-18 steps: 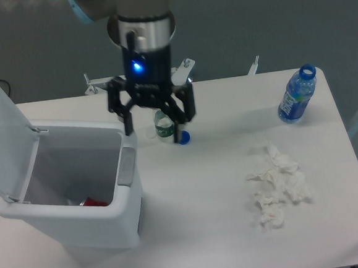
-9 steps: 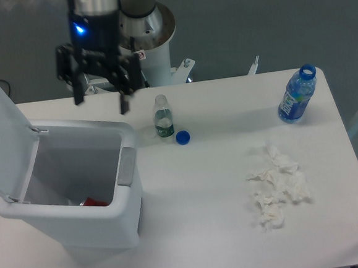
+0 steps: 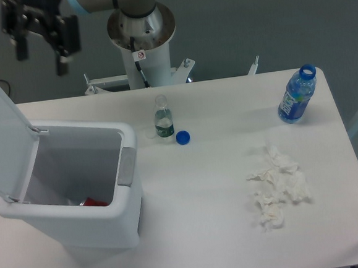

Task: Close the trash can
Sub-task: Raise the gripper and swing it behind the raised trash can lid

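Gripper hung high at upper left, fingers spread wide and empty, above and behind the raised lid; probably staged there to push the lid down from its far side. Trash can sat at the table's left end, lid upright, grey latch tab exposed, something red inside, not identifiable. White table, dark grey wall behind. Also present: crumpled tissues, blue bottle, small clear bottle, blue cap.
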You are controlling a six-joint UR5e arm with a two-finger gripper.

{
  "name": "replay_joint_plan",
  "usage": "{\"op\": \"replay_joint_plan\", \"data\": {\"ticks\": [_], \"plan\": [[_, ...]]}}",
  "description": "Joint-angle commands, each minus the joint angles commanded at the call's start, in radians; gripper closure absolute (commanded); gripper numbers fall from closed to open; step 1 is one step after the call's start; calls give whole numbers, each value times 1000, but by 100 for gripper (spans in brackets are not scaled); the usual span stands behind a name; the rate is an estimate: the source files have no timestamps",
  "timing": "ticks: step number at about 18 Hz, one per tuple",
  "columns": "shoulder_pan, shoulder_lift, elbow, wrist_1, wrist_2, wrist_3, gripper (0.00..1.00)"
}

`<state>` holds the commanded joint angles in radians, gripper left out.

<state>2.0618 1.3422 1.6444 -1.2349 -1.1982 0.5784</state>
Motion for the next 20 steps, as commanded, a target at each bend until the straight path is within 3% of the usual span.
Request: {"op": "replay_joint_plan", "data": {"ticks": [6,10,15,20], "plan": [[-37,37,-15,23,100,-32,0],[-51,61,-20,67,181,-32,0],[-109,169,-75,126,189,-37,0],[-135,202,-97,144,187,-35,0]]}}
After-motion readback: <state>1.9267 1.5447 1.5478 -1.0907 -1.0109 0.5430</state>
